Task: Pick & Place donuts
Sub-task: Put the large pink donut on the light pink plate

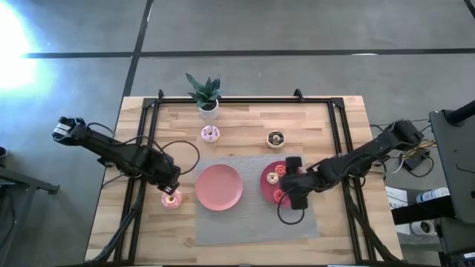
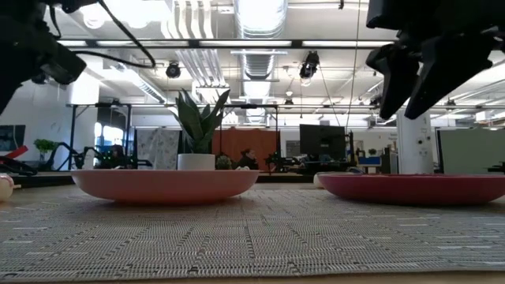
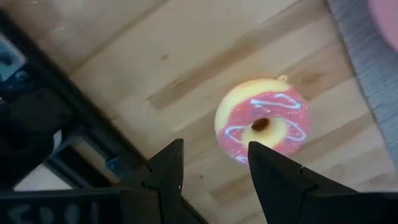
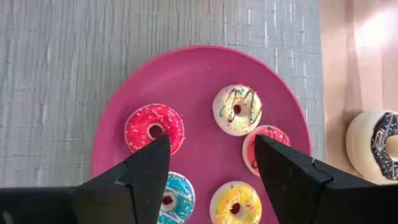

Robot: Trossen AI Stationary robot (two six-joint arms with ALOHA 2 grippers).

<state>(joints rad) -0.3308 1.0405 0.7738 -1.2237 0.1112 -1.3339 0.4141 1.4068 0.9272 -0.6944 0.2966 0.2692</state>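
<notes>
My left gripper [image 1: 171, 188] [image 3: 214, 149] hovers open over a pink-iced donut [image 1: 171, 199] [image 3: 263, 121] that lies flat on the bare wood left of the grey mat [image 1: 252, 222]. My right gripper [image 1: 291, 187] [image 4: 211, 142] hangs open above the magenta plate [image 1: 266, 175] [image 4: 193, 68] and touches nothing. That plate holds several tiny donuts, among them red [image 4: 154, 127], white with dark drizzle [image 4: 237, 109], blue [image 4: 175, 200] and yellow [image 4: 235, 203]. A white-pink sprinkled donut [image 1: 210, 133] and a chocolate donut [image 1: 276, 139] [image 4: 375, 146] lie on the wood beyond the mat.
A lighter pink plate [image 1: 219, 186] [image 2: 166, 185] sits on the mat between the two grippers. A small potted plant [image 1: 205, 95] [image 2: 199, 126] stands at the table's far edge. Black frame rails [image 1: 145, 133] run along the left and right sides.
</notes>
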